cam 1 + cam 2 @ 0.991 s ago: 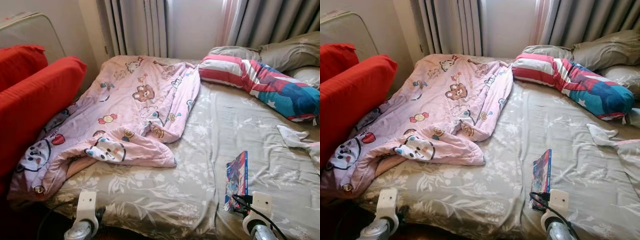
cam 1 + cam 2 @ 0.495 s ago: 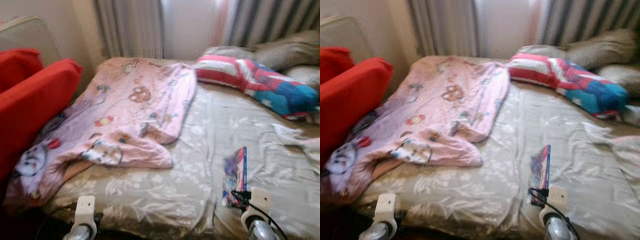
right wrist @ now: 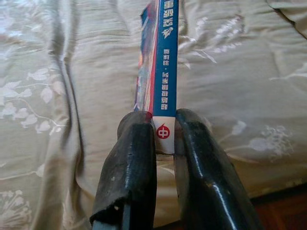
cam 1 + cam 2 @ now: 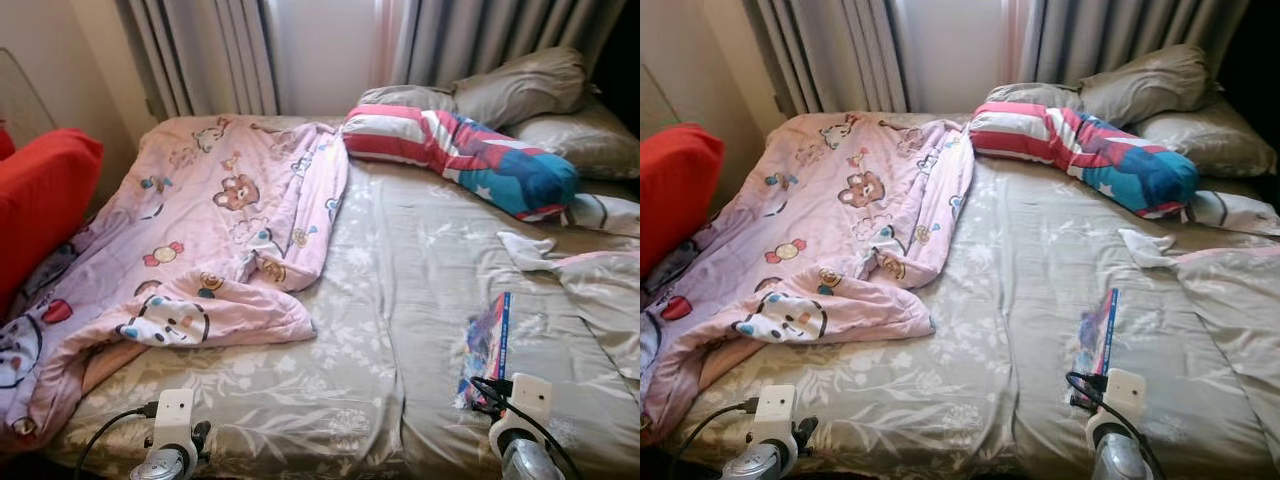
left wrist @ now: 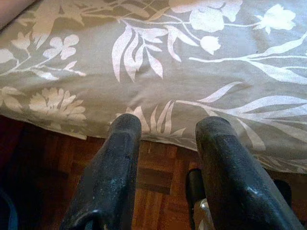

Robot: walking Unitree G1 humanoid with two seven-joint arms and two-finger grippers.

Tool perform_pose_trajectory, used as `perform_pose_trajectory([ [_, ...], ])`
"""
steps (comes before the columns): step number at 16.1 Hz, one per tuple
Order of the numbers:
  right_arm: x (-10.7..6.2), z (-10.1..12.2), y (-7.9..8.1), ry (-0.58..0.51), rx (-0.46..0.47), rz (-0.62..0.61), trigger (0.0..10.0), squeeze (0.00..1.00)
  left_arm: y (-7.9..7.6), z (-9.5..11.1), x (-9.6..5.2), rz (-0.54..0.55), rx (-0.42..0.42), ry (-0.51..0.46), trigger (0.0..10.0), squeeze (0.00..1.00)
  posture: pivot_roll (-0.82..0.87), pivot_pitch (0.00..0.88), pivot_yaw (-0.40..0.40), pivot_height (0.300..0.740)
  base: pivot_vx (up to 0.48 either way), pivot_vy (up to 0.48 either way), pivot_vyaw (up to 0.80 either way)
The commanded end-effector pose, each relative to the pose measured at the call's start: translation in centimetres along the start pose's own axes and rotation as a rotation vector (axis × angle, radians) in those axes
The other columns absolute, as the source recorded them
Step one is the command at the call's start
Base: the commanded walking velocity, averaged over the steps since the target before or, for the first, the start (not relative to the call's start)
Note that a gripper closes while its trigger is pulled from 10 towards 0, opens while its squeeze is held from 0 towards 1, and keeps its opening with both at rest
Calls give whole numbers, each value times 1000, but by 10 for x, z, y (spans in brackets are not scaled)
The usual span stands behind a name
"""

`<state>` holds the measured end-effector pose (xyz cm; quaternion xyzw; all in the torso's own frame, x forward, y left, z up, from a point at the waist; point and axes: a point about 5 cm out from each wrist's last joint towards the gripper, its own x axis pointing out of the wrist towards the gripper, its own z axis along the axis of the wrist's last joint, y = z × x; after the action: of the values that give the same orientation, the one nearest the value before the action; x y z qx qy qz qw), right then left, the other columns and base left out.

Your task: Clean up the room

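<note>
Bedroom, one bed [image 4: 400, 300] under a grey floral sheet, curtains behind. Item: pink cartoon-print quilt [image 4: 200, 240], rumpled across our left half of the mattress. Item: striped red, white and blue pillow [image 4: 450, 155] near the head, grey pillows [image 4: 520, 90] behind it. Item: red cushion [image 4: 40, 200] beside the bed on our left. Item: book [image 4: 487, 345], blue spine, held in the air above the foot of the bed on our right. Our right gripper [image 3: 163, 139] has its jaws narrow and closed on the lower end of that spine, both fingers touching it. Our left gripper [image 5: 168, 139] hangs over the mattress edge above the wooden floor [image 5: 153, 177], jaws parted, holding and touching nothing. We judge the step in hand to be carrying the book; next we would need to put it away.
</note>
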<state>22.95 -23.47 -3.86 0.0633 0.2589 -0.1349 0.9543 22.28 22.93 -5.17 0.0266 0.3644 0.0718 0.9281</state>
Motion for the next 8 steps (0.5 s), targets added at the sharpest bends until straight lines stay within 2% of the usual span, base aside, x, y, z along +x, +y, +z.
perform_pose_trajectory([
  [1,4,15,4,-68,0,8,10000,0,2,-7,-2,11,3,26,10000,0,75,5,8,740,0,0,0],
  [5,5,16,4,-68,15,5,10000,0,2,-8,-2,12,0,29,10000,0,77,9,7,740,0,0,0],
  [7,5,16,4,-64,19,6,10000,0,2,-7,-2,15,-3,28,10000,0,78,10,6,740,0,0,-697],
  [8,6,17,4,-70,17,6,10000,0,2,-7,-2,15,-4,28,10000,0,79,11,5,740,0,0,0],
])
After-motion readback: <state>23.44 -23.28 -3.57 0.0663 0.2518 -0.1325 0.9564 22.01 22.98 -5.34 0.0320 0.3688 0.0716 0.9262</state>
